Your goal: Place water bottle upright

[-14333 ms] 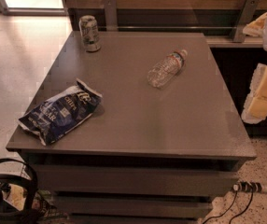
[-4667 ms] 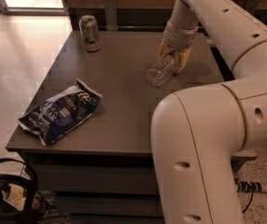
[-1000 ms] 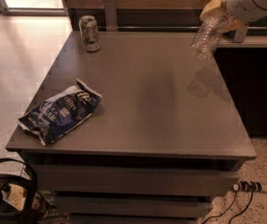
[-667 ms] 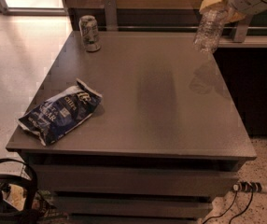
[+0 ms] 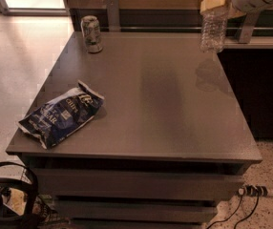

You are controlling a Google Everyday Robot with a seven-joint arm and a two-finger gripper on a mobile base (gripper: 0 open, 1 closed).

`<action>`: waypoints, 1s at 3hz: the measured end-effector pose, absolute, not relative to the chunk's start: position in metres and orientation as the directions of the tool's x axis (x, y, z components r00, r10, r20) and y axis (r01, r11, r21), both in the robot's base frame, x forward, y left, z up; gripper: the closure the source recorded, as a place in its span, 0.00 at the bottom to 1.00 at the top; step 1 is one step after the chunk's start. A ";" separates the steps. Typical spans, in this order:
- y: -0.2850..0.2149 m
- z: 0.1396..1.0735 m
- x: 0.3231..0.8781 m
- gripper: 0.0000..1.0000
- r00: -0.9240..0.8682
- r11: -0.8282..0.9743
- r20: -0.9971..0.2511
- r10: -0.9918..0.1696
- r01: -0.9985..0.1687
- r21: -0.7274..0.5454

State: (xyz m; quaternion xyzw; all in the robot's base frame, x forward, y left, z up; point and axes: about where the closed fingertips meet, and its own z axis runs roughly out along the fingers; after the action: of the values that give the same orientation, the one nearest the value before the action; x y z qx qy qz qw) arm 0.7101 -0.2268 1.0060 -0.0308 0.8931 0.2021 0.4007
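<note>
Handling: the bottle (image 5: 213, 31) is thin clear plastic and looks empty. Judge it light, easily dented and prone to tipping; the ribbed wall should give some grip. Take hold near the neck, as here.

Appearance: clear, ribbed, near vertical, base down. The cap is hidden in the gripper (image 5: 216, 3), whose jaws are closed on the bottle's upper end.

Location: held in the air over the far right corner of the worktop (image 5: 165, 104), clear of the surface. A can (image 5: 92, 34) stands near the far left corner.

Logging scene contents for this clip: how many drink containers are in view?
2. The silver can stands back-left on the table; the water bottle hangs from the gripper above its back-right edge. None seems hidden.
</note>
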 end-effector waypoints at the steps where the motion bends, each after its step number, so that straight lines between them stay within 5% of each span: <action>1: -0.227 1.006 0.710 1.00 -0.677 0.917 -0.728 0.106 -0.217 0.336; 2: -0.221 1.004 0.711 1.00 -0.646 0.876 -0.757 0.095 -0.307 0.372; 3: -0.223 1.000 0.703 1.00 -0.577 0.705 -0.807 0.122 -0.522 0.480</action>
State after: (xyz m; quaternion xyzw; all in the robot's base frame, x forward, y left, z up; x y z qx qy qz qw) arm 0.7032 -0.2227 1.0002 -0.1236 0.8102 0.3636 0.4428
